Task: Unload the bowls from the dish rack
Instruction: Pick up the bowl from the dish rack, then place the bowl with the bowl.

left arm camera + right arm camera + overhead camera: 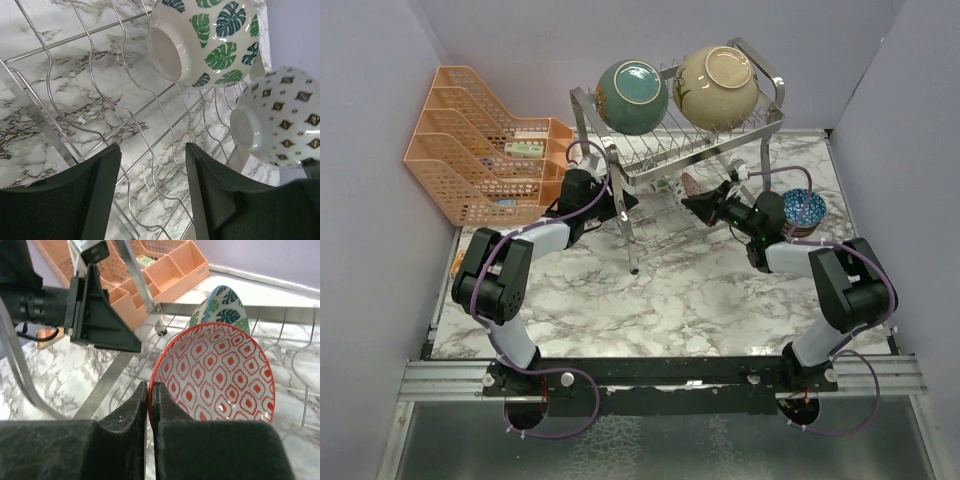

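Observation:
The silver dish rack (760, 125) holds a teal bowl (632, 97) and a cream bowl (717, 86) on its top tier. My right gripper (150, 385) is shut on the rim of a small red-patterned bowl (215, 375) at the lower tier, and it also shows in the top view (702, 200). A leaf-patterned bowl (225, 302) stands just behind the red one. My left gripper (152, 147) is open and empty over the lower tier's wires (100, 90), below the leaf-patterned bowl (210, 40) and a white bowl with gold diamonds (280, 120). It reaches in from the rack's left side (623, 205).
An orange plastic mesh organizer (480, 150) stands at the back left. A stack of small blue-patterned bowls (804, 210) sits on the marble table (650, 300) right of the rack, beside my right arm. Purple walls close in the sides and back.

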